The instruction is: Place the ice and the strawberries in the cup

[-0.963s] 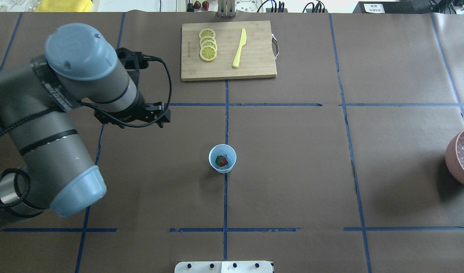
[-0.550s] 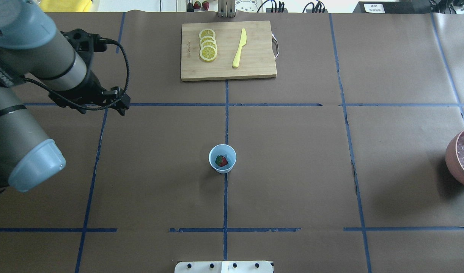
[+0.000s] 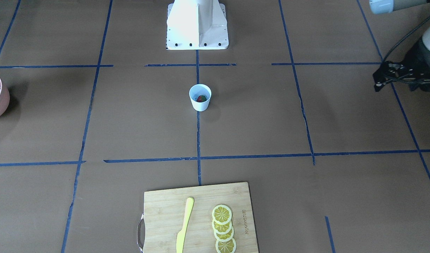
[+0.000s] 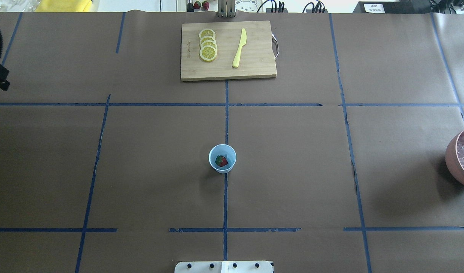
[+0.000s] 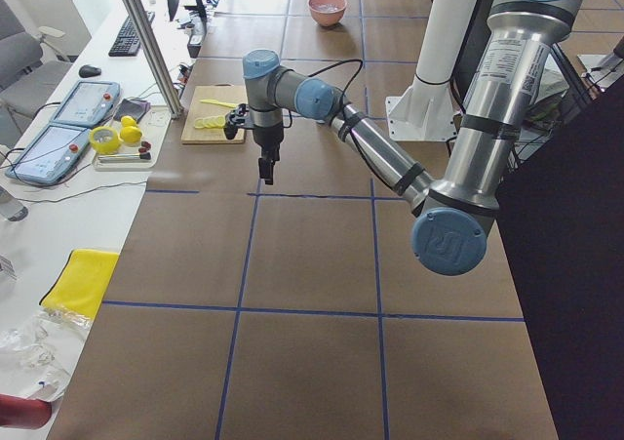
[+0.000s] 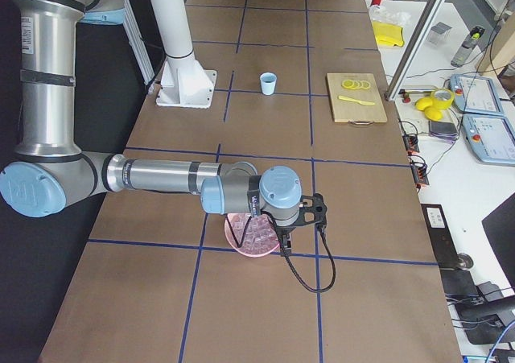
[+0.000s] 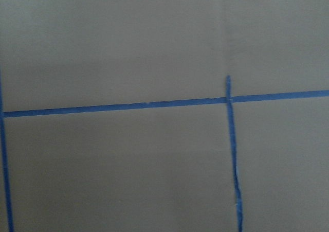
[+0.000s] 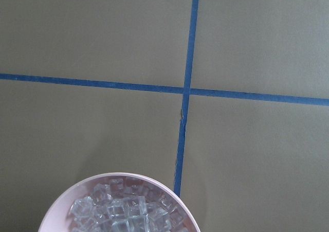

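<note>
The pale blue cup [image 4: 222,158] stands upright at the table's middle, also in the front-facing view [image 3: 200,97]. A red strawberry [image 4: 221,161] lies inside it. I cannot tell whether ice lies with it. Several ice cubes [image 8: 123,214] fill the pink bowl [image 4: 452,159] at the right edge. My left gripper [image 5: 266,172] hangs over bare table far to the cup's left. I cannot tell if it is open. My right gripper [image 6: 280,236] hovers over the bowl [image 6: 241,241]. Its fingers are open.
A wooden cutting board [image 4: 228,50] with lemon slices [image 4: 208,44] and a yellow knife [image 4: 239,48] lies at the table's far side. The robot's white base [image 3: 197,24] stands in front of the cup. Blue tape lines cross the brown table cover.
My left arm has swung away leftward from near the cup and has nearly left the overhead view. The cup, strawberry and bowl have not moved.
</note>
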Motion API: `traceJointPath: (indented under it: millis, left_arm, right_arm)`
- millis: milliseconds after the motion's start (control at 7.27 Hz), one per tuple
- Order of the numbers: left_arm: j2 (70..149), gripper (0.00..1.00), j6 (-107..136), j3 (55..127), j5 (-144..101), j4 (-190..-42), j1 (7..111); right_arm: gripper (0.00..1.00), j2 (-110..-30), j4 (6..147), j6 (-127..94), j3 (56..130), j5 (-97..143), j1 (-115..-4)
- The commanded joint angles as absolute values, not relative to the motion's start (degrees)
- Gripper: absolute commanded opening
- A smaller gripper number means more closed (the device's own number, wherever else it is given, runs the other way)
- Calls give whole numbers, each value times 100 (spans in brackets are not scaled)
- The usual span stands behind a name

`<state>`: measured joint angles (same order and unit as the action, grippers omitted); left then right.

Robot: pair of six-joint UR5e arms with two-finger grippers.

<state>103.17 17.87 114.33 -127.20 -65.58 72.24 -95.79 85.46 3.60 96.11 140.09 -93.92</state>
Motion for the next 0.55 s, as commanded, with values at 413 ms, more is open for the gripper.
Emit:
traceJointPath:
  millis: [413]
  left_arm:
    - [9959,100,-1090,8792,-13597,-7344,8877]
  right_arm:
    - [100,-9519,8543,105,9633,14010,-9396]
